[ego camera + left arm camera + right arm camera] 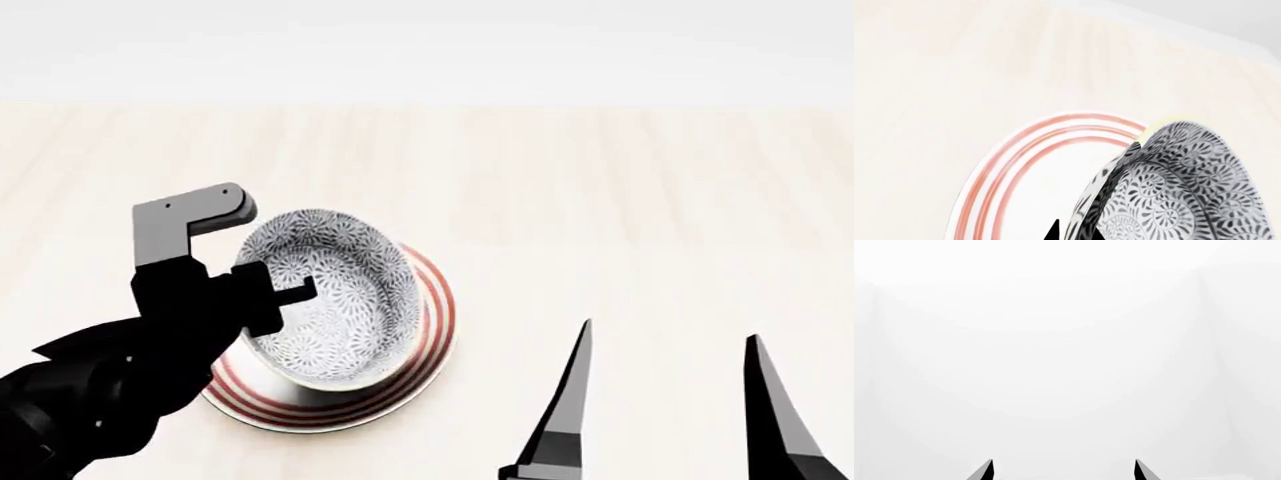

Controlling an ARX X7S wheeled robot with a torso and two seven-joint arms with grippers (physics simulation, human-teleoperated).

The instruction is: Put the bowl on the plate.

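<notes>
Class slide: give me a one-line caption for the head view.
Left gripper grips the rim of the deep grey-and-white flowered ceramic bowl over the red-ringed white plate.

I see the bowl (1181,185) with its flower pattern very close up, tilted over the plate (1021,175) with red rings on the pale table (934,75).

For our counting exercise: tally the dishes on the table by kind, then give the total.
Bowls: 1, the flower-patterned bowl, held at its rim by the left gripper.
Plates: 1, the red-ringed plate under it.
Total: 2
</notes>
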